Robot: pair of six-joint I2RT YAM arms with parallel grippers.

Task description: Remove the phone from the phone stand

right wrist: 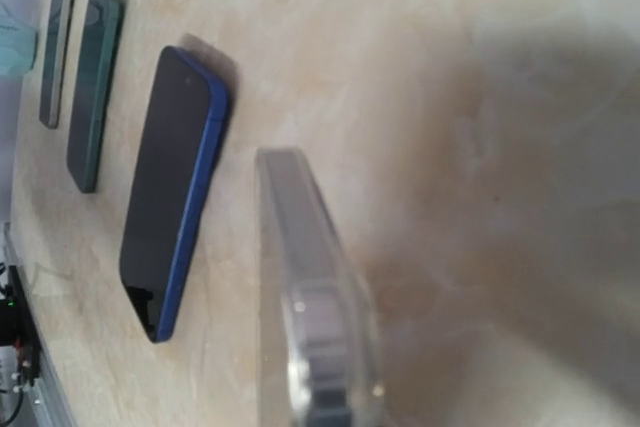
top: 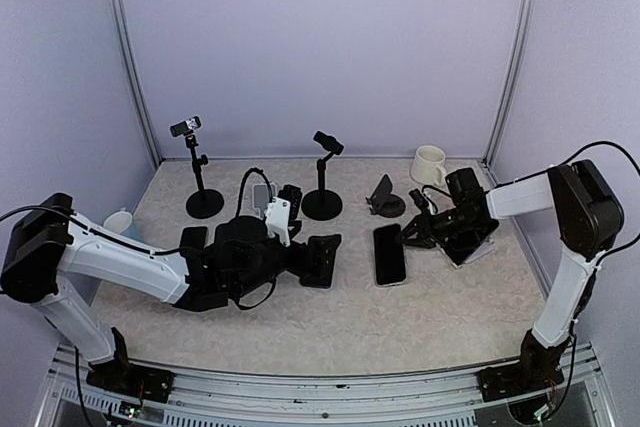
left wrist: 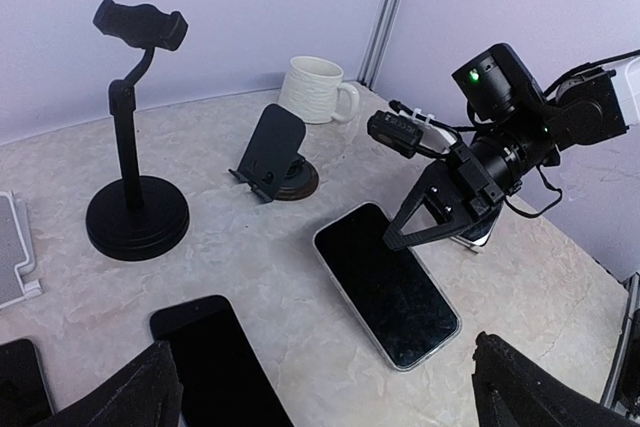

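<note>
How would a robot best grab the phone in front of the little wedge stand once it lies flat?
Pinch the phone across its two long edges, near mid-length, coming straight down from above. The right gripper still holds it tilted; once it lies flat with its screen up, only the thin sides offer purchase, and its narrow width is probably the easier span to close on.

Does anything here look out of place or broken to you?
Nothing looks spilled or broken. One oddity: the small black wedge-shaped phone stand and the tall black clamp stand both stand empty, while a black phone with a pale rim is held tilted in the right gripper nearby.
</note>
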